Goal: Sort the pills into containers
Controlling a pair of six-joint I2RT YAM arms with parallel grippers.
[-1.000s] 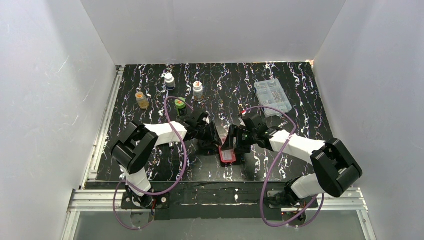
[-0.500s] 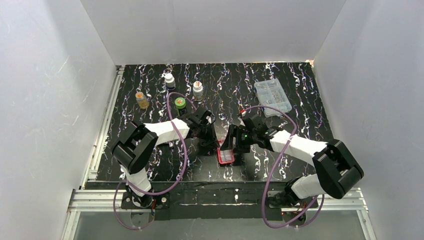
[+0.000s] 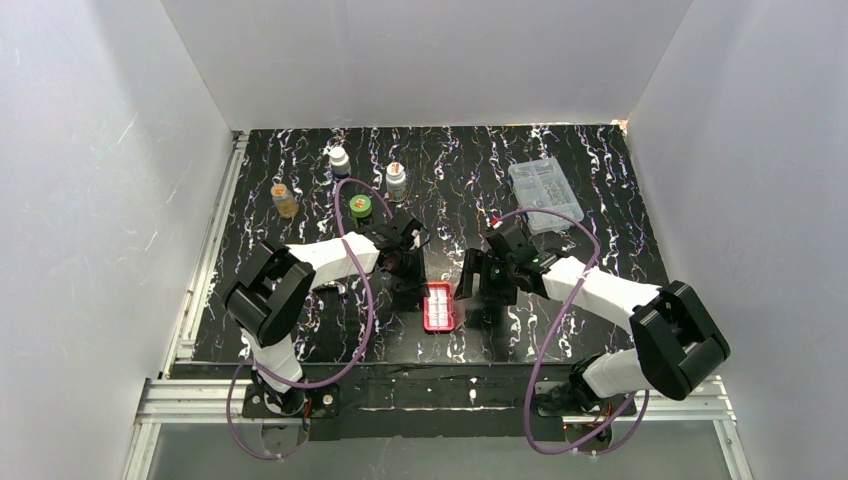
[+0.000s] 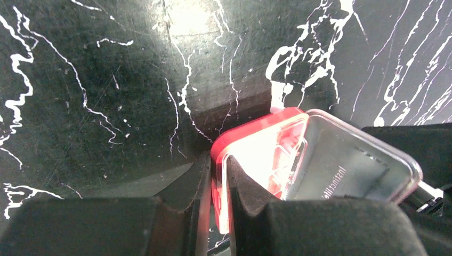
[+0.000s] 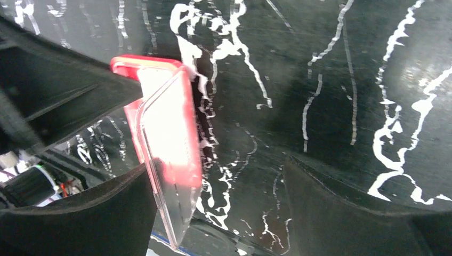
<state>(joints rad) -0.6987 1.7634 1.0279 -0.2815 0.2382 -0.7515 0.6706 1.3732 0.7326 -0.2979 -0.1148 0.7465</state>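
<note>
Red pill case (image 3: 438,307): flat on table (image 3: 560,335), near centre; whitish compartments (image 3: 438,300) exposed, clear lid (image 4: 346,170) open.
Left gripper (image 4: 218,184): pinching the case's left rim.
Right gripper (image 5: 218,192): fingers spread, just right of case.
Bottles (image 3: 339,160): far left.

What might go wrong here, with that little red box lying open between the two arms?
1. The left gripper pinches only the thin red rim of the pill case. With so narrow a hold, the case might slip out or tip if the arm moves.
2. The clear lid stands open right beside the open right gripper. A small nudge could fold it shut over the compartments or shove the case.
</note>
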